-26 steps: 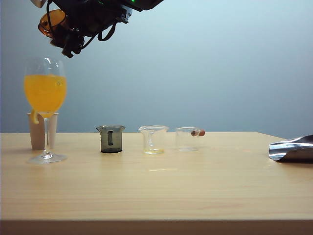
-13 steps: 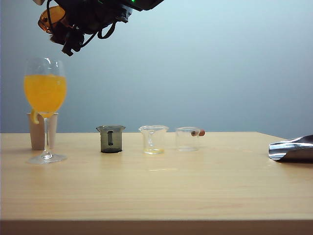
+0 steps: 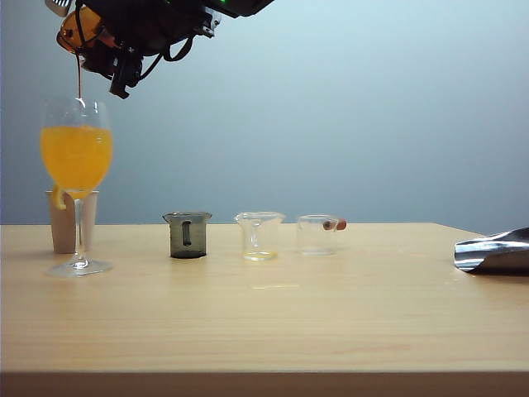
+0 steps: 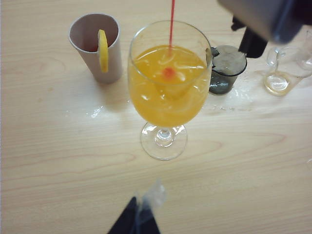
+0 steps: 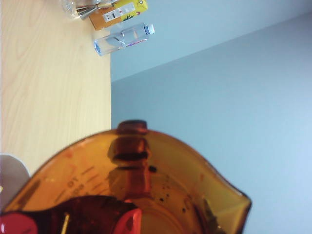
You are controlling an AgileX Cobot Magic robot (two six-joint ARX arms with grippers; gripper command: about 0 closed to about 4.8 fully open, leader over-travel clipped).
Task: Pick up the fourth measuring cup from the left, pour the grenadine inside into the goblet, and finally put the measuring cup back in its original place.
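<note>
Right gripper (image 3: 99, 37) is clamped on the fourth measuring cup (image 3: 78, 29), tipped high above the goblet (image 3: 77, 153), and a thin thread of grenadine (image 3: 79, 78) drops into the juice. Best to hold the spout over the bowl's centre and tilt gently. That arm reaches across from top right. The left gripper (image 4: 139, 217) hangs well above the table; whether its jaws are parted I can't tell.

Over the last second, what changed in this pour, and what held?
The right gripper, high above the goblet, tipped the fourth measuring cup further over; a thin red stream of grenadine now falls into the orange juice. The grip held. The goblet, the three cups on the table and the left gripper kept their places.
</note>
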